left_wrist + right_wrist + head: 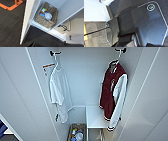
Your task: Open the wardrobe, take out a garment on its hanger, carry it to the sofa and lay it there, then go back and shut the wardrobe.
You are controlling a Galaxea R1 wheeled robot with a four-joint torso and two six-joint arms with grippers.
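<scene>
Wardrobe (22,97) doors swung wide, flanking head view. Inside: garment (111,94) hangs on hanger (115,62) from right hook, sleeve hanging beside white inner shelf (95,118). White shirt (58,93) hangs from left hook. Woven basket (46,15) with bowl and bottles sits on wardrobe floor, left compartment. Grippers: state of either cannot be told. Dark carpet (10,25) outside.
</scene>
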